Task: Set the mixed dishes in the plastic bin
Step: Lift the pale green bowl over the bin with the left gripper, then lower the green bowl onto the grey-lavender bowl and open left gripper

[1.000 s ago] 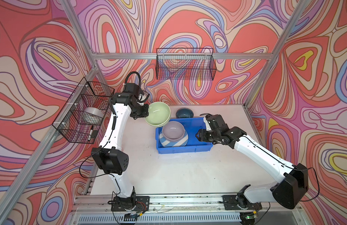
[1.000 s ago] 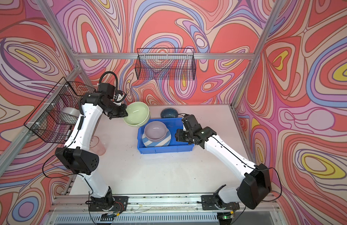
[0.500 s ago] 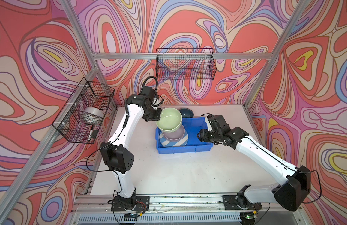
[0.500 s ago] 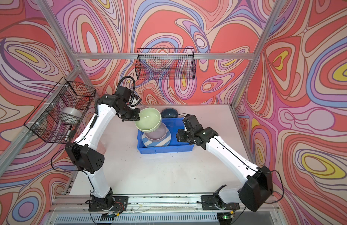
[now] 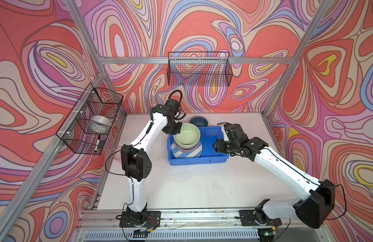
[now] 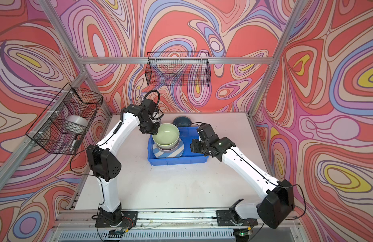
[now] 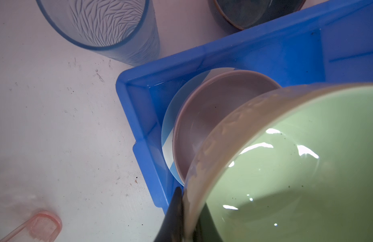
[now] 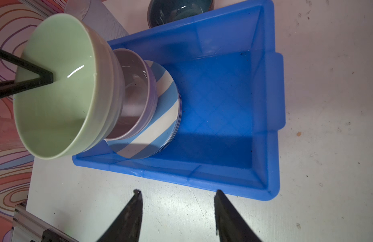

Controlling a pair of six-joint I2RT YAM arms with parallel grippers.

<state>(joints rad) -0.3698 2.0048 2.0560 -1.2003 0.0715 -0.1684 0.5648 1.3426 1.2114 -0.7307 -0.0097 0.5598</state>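
My left gripper (image 5: pixel 176 131) (image 7: pixel 190 199) is shut on the rim of the pale green bowl (image 5: pixel 186 136) (image 6: pixel 165 135) (image 8: pixel 55 94). It holds the bowl tilted just over the lavender bowl (image 7: pixel 206 117) (image 8: pixel 137 94). The lavender bowl sits on a blue-white striped plate (image 5: pixel 181 154) (image 8: pixel 156 130) in the left half of the blue plastic bin (image 5: pixel 198 161) (image 6: pixel 177 161) (image 8: pixel 223 104). Whether the two bowls touch, I cannot tell. My right gripper (image 8: pixel 178 191) (image 5: pixel 215 146) hangs open and empty by the bin's right end.
A dark blue bowl (image 5: pixel 198 121) (image 7: pixel 244 12) stands behind the bin. A bluish tumbler (image 7: pixel 101 27) stands off its back left corner, and a pink tumbler (image 7: pixel 41 226) lies on the table further left. Black wire baskets hang on the left wall (image 5: pixel 89 123) and back wall (image 5: pixel 199 69).
My left arm has swung right, carrying the pale green bowl from left of the bin to over the lavender bowl. The right arm has hardly moved.
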